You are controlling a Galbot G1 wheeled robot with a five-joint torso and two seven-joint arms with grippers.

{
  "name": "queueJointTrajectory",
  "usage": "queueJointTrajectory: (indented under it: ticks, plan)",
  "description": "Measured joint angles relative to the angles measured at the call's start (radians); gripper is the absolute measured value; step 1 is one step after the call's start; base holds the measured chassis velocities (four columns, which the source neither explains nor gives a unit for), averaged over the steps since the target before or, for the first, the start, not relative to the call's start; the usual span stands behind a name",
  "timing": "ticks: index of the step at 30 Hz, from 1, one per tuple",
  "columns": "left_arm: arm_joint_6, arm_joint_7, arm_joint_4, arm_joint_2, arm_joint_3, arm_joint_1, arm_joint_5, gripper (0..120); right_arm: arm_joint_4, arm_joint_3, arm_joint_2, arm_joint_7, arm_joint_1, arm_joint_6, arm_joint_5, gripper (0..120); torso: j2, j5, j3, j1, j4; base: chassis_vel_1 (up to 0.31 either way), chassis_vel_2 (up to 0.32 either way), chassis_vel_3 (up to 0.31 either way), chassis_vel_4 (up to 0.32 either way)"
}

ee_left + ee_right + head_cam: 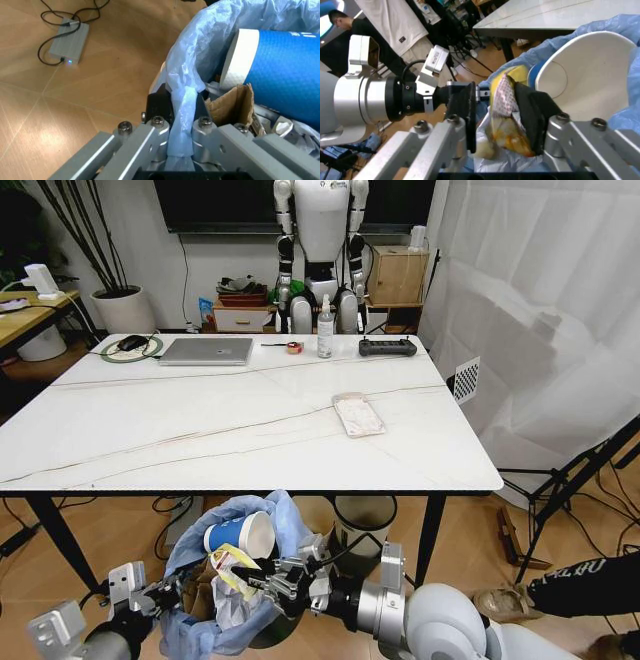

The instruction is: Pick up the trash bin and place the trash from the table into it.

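The trash bin [243, 600], lined with a crinkly light-blue bag [195, 56], hangs below the table's [150, 430] front edge. My left gripper [170, 588] [182, 108] is shut on the bag's rim. A blue-white paper cup [240, 535] [280, 71] and brown cardboard [230, 105] lie inside. My right gripper [262, 580] [502, 112] is over the bin's mouth, partly open around a yellow wrapper [228, 565] [505, 120], beside the cup [585, 75]. A flat plastic packet [357, 415] lies on the table's right half.
A silver laptop [207, 351], a spray bottle [325, 328], a roll of tape [294, 347] and a black controller [388, 347] line the table's far edge. Another round bin [363, 520] stands under the table. A power brick [67, 43] lies on the floor.
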Motion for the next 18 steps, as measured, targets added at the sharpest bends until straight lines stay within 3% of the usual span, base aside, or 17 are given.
queueJointTrajectory:
  ticks: [18]
  plan:
    - [0.003,-0.003,0.000,0.005,0.001,-0.017,-0.009,0,0.025,0.032,-0.016,0.006,-0.030,0.000,-0.003,98,0.000,0.0001,0.000,0.000,-0.0001,0.000,0.000,0.000,0.000]
